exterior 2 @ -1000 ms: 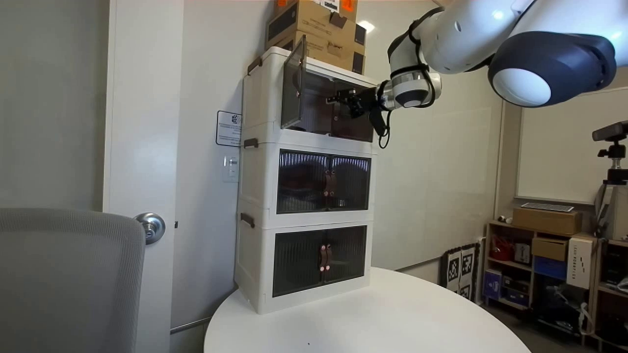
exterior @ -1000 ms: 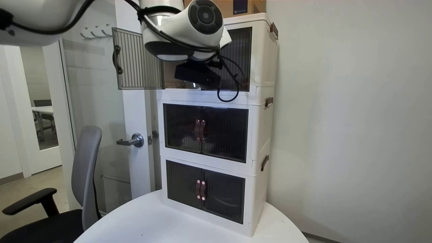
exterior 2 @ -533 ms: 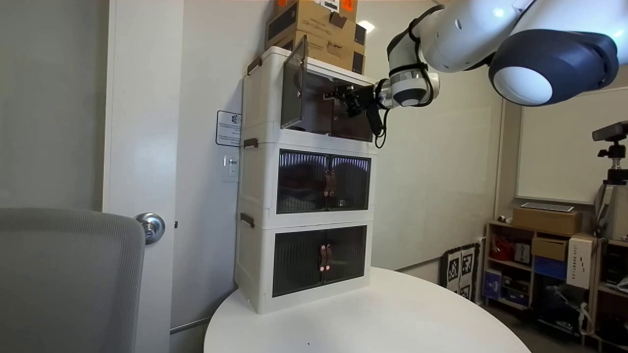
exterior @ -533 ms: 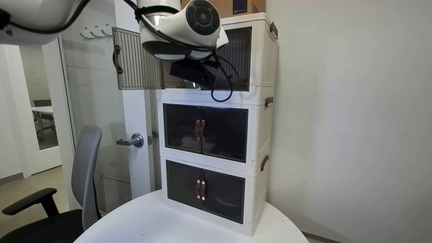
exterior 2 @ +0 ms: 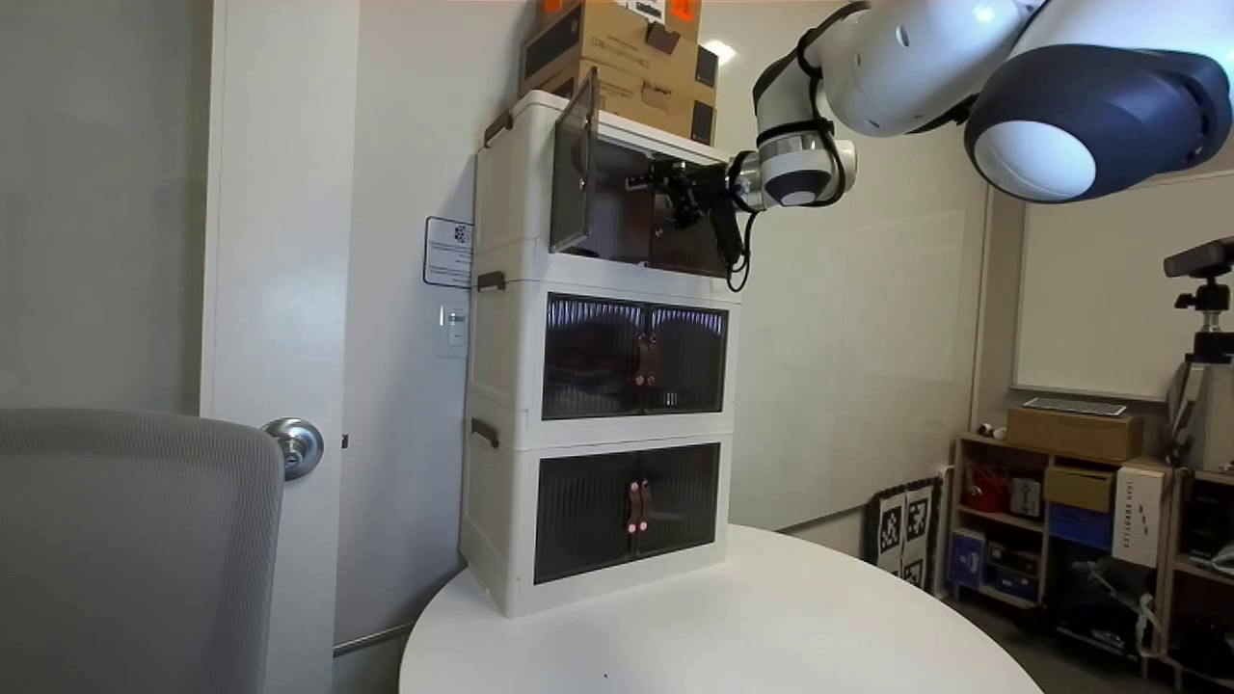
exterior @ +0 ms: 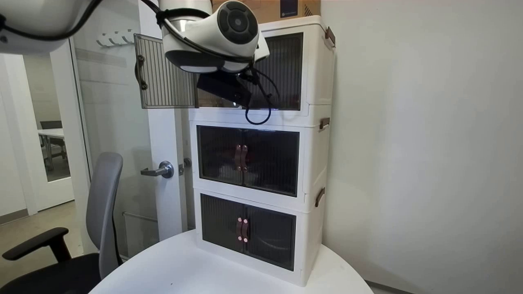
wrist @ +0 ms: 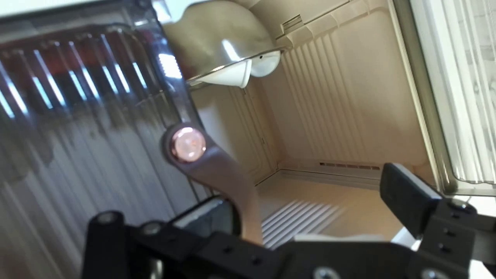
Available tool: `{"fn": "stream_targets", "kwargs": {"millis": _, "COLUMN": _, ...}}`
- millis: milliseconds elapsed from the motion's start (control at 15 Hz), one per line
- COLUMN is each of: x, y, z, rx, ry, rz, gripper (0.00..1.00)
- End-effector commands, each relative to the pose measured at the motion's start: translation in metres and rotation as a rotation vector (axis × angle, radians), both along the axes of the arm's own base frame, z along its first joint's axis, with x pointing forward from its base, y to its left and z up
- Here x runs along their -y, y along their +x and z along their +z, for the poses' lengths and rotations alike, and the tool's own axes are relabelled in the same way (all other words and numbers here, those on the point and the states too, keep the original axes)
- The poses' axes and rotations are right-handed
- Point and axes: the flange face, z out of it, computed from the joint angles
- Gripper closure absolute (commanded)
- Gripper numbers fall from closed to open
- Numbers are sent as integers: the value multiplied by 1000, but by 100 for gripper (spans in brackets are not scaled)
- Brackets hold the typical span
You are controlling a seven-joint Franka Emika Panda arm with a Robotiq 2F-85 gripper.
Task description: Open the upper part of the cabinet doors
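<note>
A white plastic three-tier cabinet (exterior 2: 617, 432) is noted ahead of the black two-fingered claw (wrist: 308, 188). At the top, one smoke-grey ribbed door (exterior: 157, 81) is swung out; opening of the matching closed door (wrist: 97, 162), beside the claw, is judged in hand. The claw is unclenched, one finger (wrist: 209, 217) partly behind the brown strap handle (wrist: 228, 180), which should next be gripped and drawn outward.

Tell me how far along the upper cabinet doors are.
Done: one upper door stands open. In hand: the gripper, jaws apart, has one finger apparently tucked behind the strap handle of its neighbouring door. Left: swinging that neighbouring door open; it looks shut in an exterior view.
</note>
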Motion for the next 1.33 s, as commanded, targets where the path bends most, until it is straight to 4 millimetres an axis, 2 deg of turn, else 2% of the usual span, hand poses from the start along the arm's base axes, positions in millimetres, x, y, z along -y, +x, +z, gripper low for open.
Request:
{"fn": "stream_targets", "kwargs": {"millis": 0, "x": -34, "y": -2, "z": -5, "rx": -58, "ry": 42, "rz": 82, "gripper": 0}}
{"fn": "stream_targets", "kwargs": {"millis": 333, "x": -31, "y": -15, "z": -1, "rx": -116, "ry": 78, "rz": 68, "gripper": 0}}
{"fn": "stream_targets", "kwargs": {"millis": 600, "x": -21, "y": -33, "z": 5, "rx": -149, "ry": 102, "rz": 44, "gripper": 0}}
{"fn": "stream_targets", "kwargs": {"millis": 867, "x": -14, "y": -60, "z": 9, "rx": -211, "ry": 182, "rz": 72, "gripper": 0}}
{"fn": "stream_targets", "kwargs": {"millis": 1133, "x": -18, "y": -91, "z": 5, "rx": -258, "ry": 230, "rz": 108, "gripper": 0}}
{"fn": "stream_targets", "kwargs": {"millis": 1267, "x": -7, "y": -104, "z": 7, "rx": -283, "ry": 234, "rz": 104, "gripper": 0}}
